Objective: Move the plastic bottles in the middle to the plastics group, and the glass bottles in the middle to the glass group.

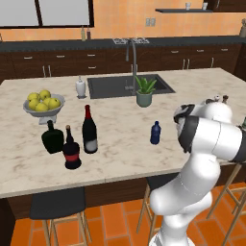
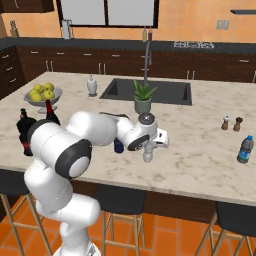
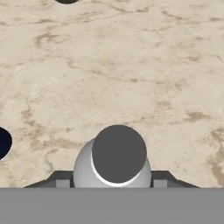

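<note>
The small blue bottle (image 1: 155,133) stands mid-counter, partly behind my forearm in the right base view (image 2: 118,146), and its dark top shows at the hand view's left edge (image 3: 2,142). The tall wine bottle (image 1: 89,130) stands at the left beside the squat green flask (image 1: 52,138) and the short black bottle with a red band (image 1: 72,151). My gripper (image 2: 148,153) points down over the counter just right of the blue bottle. In the hand view its fingertips (image 3: 59,180) flank a pale grey cylinder with a dark round top (image 3: 118,153). Contact cannot be told.
A fruit bowl of lemons (image 1: 43,106), a white dispenser bottle (image 1: 80,88), a potted plant (image 1: 144,93) and the sink (image 1: 127,85) lie behind. Two shakers (image 2: 231,123) and a blue water bottle (image 2: 244,149) stand at the right. Stools line the counter's front edge.
</note>
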{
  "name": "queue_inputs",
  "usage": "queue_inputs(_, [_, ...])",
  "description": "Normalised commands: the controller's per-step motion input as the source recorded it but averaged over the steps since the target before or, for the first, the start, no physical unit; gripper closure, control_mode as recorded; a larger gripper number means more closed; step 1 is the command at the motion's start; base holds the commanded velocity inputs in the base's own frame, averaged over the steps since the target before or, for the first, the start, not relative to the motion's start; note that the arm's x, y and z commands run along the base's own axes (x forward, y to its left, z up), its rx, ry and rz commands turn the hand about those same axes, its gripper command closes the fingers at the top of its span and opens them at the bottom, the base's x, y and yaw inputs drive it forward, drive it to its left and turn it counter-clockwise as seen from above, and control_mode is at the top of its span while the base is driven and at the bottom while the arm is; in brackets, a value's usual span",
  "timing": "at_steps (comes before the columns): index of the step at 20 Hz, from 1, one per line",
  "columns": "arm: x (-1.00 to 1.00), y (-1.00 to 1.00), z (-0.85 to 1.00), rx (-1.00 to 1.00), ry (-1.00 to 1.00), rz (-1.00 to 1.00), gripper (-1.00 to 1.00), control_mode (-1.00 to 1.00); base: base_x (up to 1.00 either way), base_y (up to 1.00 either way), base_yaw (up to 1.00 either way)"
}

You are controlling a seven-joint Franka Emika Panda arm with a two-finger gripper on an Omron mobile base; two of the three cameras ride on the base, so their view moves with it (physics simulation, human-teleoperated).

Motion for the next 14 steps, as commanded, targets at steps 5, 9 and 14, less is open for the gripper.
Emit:
queue_inputs(5, [-0.28,-0.67,0.28,0.00,0.00,-0.10,1.00,-1.00,0.00,0.00,0.00])
queue_inputs(9, [-0.05,-0.97,0.36,0.00,0.00,-0.10,1.00,-1.00,0.00,0.00,0.00])
queue_inputs(14, [-0.07,-1.00,0.13,0.00,0.00,-0.08,1.00,-1.00,0.00,0.00,0.00])
